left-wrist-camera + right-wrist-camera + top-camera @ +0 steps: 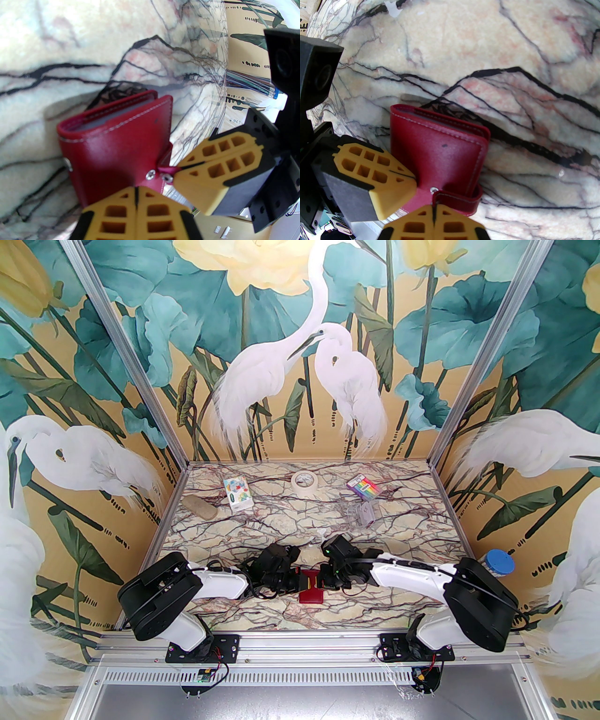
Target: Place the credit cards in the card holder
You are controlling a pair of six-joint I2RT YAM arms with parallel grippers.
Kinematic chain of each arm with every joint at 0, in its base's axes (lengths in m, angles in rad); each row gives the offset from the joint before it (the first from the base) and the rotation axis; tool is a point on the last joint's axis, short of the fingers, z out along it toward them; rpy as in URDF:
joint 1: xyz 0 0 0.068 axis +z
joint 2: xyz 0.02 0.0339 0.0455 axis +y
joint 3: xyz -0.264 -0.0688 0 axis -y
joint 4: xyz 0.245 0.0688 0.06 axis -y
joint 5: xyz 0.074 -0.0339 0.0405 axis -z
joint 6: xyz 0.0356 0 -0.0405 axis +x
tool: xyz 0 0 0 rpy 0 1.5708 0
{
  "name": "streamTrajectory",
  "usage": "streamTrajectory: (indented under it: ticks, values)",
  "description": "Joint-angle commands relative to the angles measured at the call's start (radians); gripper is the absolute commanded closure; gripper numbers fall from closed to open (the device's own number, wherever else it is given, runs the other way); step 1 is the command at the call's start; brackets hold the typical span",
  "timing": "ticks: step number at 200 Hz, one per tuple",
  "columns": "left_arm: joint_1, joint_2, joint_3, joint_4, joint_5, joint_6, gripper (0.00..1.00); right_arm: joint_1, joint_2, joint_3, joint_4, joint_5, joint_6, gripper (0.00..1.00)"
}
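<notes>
**Two Grippers Pinch Red Card Holder at Table's Front**

Here, at the near centre of the veined marble-pattern table (pixel 281 526), a small dark red leather-like folding card holder (pixel 311 596) sits between the two arms. From above, its long axis runs from the near edge toward the back wall. The left gripper (pixel 136 201), its yellow fingers clenched together, pinches the lower edge of the holder's cover. The right gripper (pixel 433 215), likewise clamped tight, grips the red snap tab (pixel 459 199) beside a silver stud. With its covers folded, the holder shows a pale grey layer along the edge pointing away from both sets of fingers. Whether it rests on the marble or hangs just above it cannot be told. A clear plastic box (pixel 361 514) and a rainbow-striped packet (pixel 362 487) lie well apart from it, toward the back right.
</notes>
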Motion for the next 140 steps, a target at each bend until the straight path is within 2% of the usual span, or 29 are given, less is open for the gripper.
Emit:
streamTrajectory:
  ticks: [1,140]
  values:
    - [-0.012,0.035,0.007,-0.018,-0.034,0.001,1.00,-0.001,0.017,0.029,0.015,-0.025,-0.021,1.00]
    - [-0.017,0.038,0.001,-0.014,-0.037,-0.001,1.00,0.010,0.072,0.058,-0.034,-0.022,-0.033,1.00]
